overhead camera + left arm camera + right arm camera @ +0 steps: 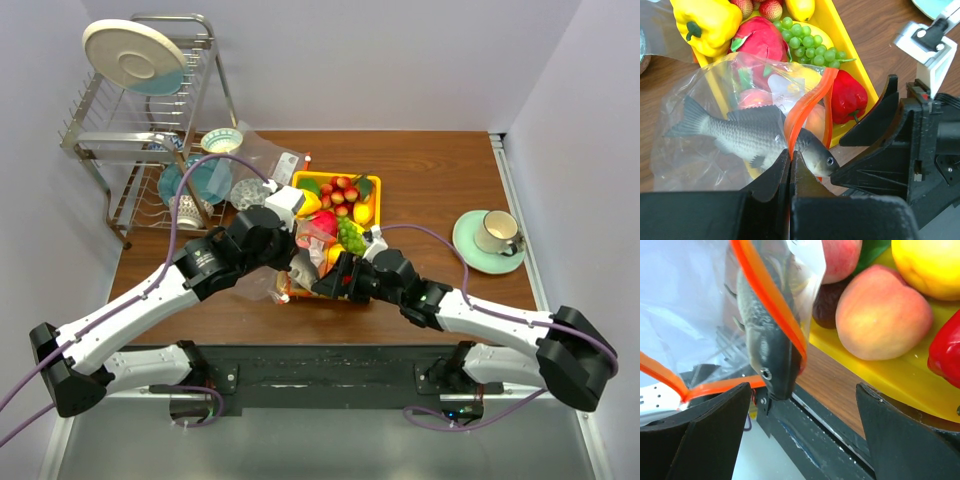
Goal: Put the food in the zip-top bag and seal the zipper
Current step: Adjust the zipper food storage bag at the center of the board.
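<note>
The zip-top bag [700,95] hangs crinkled over the near end of the yellow tray [845,45]. My left gripper [790,157] is shut on its orange zipper [805,107]. A grey fish [740,132] lies tail-first inside the bag, and its head pokes out past the zipper [767,300]. My right gripper [802,405] stands open with the fish [772,355] head just ahead of its fingers, nearer the left one, and nothing is gripped. The tray holds more food: a yellow pepper [707,20], dragon fruit [760,40], grapes [812,42], a red pepper [847,97] and a peach [882,315].
A second, flatter clear bag [265,155] lies behind the tray [375,200]. A dish rack [150,130] with plates and bowls stands at the back left. A cup on a green saucer [492,235] sits at the right. Both grippers [290,262] [325,280] crowd the tray's near end.
</note>
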